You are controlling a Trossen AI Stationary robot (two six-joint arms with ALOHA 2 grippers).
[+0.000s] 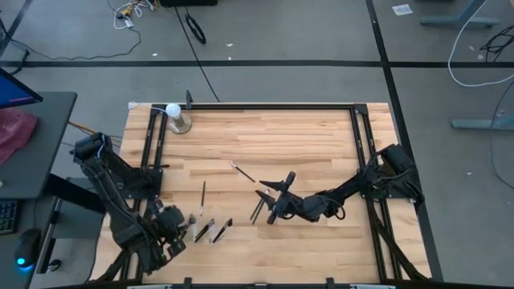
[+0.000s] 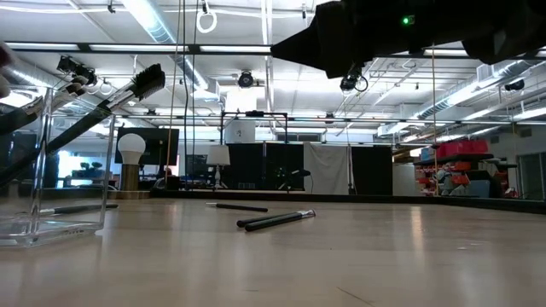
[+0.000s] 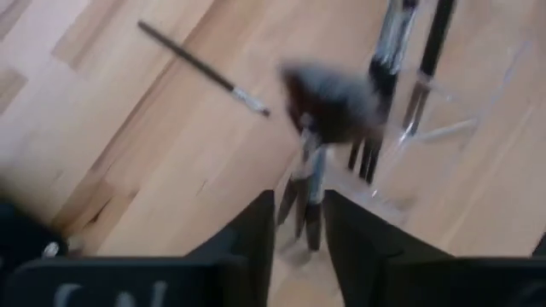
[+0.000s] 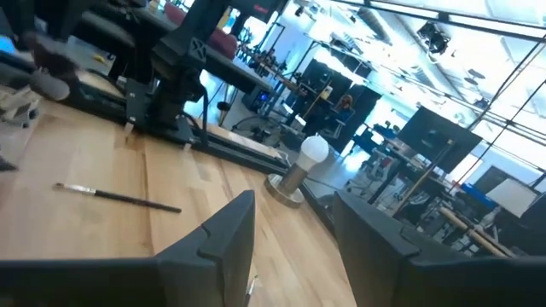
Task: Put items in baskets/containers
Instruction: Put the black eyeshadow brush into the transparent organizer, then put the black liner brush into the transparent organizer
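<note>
A clear plastic organizer (image 1: 210,233) (image 2: 38,196) stands near the table's front left, and several dark makeup brushes (image 3: 431,51) lean in it. My left gripper (image 3: 300,226) hovers over it, pointing steeply down. Its fingers stand apart around the handle of a blurred brush with a fluffy head (image 3: 328,102) (image 2: 147,83). Two brushes (image 1: 257,210) (image 2: 277,220) lie on the table beside my right gripper (image 1: 277,205) (image 4: 294,247). It is open, level and has nothing between its fingers. More brushes (image 1: 243,172) (image 1: 203,194) lie loose on the wood. My left gripper has the fluffy brush's handle (image 3: 309,200) between its two fingers, coming from above at a slant and lying along the brush. The picture is blurred there, so I cannot tell whether the fingers touch the handle. The brush leans tilted, head up, at the organizer.
A white ball on a metal stand (image 1: 174,116) (image 4: 311,149) sits at the table's far left corner. Dark frame rails (image 1: 357,152) run along the left and right sides. Bare wood lies in the middle and far part of the table.
</note>
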